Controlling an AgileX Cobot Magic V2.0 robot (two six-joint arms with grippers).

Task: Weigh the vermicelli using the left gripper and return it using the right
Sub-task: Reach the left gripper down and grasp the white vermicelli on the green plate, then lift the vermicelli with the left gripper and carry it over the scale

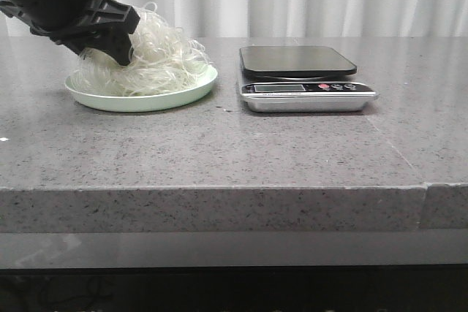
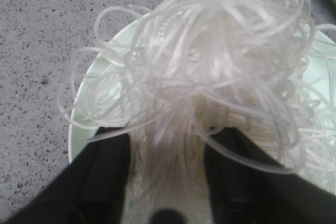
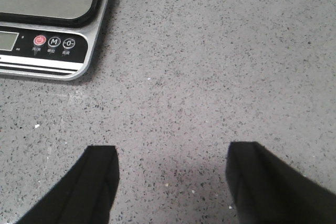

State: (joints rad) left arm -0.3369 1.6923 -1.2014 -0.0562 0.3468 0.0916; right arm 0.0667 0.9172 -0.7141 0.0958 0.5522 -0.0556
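Observation:
The vermicelli (image 1: 162,55) is a fluffy white tangle heaped on the pale green plate (image 1: 150,101) at the left of the table. My black left gripper (image 1: 121,50) reaches down into its left side. In the left wrist view the fingers (image 2: 105,177) stand on either side of a bundle of the vermicelli (image 2: 210,61), and the left gripper (image 2: 165,148) is open around those strands over the plate (image 2: 86,98). My right gripper (image 3: 170,166) is open and empty over bare table. It does not show in the front view.
A digital kitchen scale (image 1: 298,62) with a black platform and a silver front stands right of the plate. Its corner and buttons also show in the right wrist view (image 3: 52,43). The grey speckled table (image 1: 234,151) has its front edge near the camera. White curtains hang behind.

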